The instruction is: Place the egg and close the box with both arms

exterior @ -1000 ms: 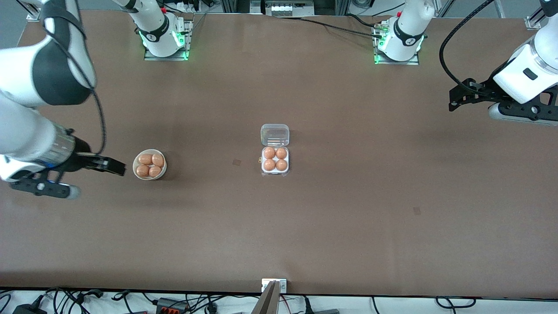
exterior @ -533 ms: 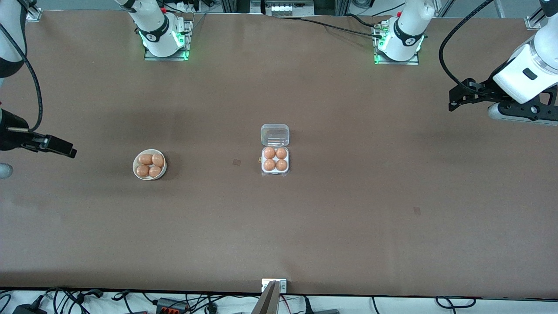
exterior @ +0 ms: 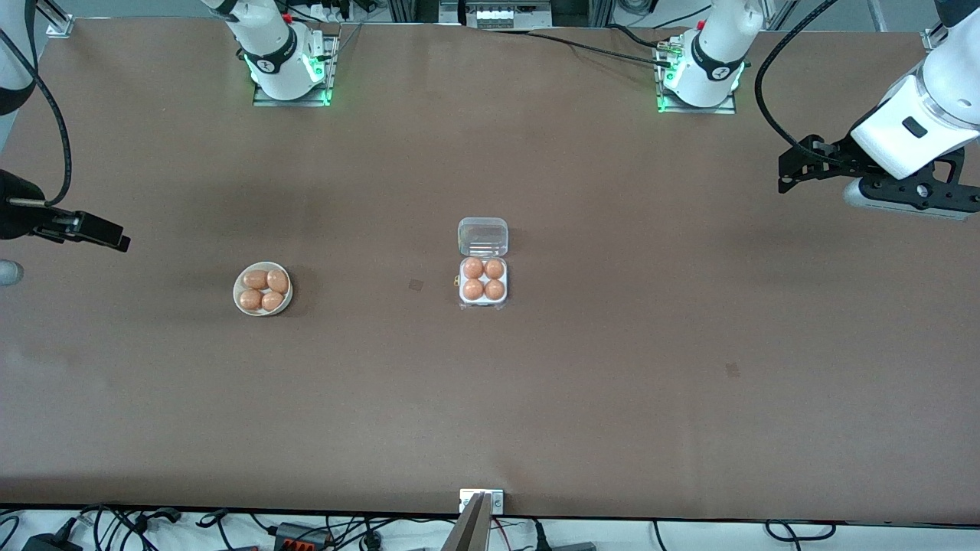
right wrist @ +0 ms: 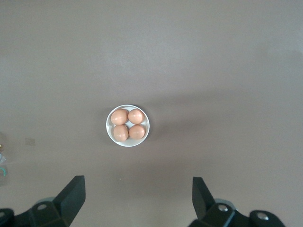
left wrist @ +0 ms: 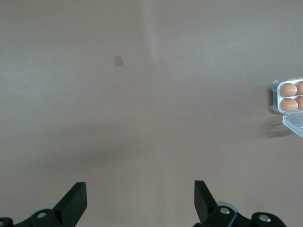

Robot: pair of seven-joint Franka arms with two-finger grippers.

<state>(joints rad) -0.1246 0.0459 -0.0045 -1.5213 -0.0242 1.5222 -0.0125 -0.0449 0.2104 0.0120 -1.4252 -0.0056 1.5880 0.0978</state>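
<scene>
Front view: egg box at mid-desk, white tray filled with four orange-brown eggs, clear lid swung open and lying flat on the desk, hinged at the tray's edge farther from the camera. Round white bowl toward the right arm's end, well apart from the box, holding four more eggs. Right tool raised over bare desk at the right arm's end, past the bowl. Left tool raised over bare desk at the left arm's end, well apart from the box. Right wrist view: fingers spread wide, nothing between them, bowl below. Left wrist view: fingers likewise spread wide and empty, box at the picture's edge.
</scene>
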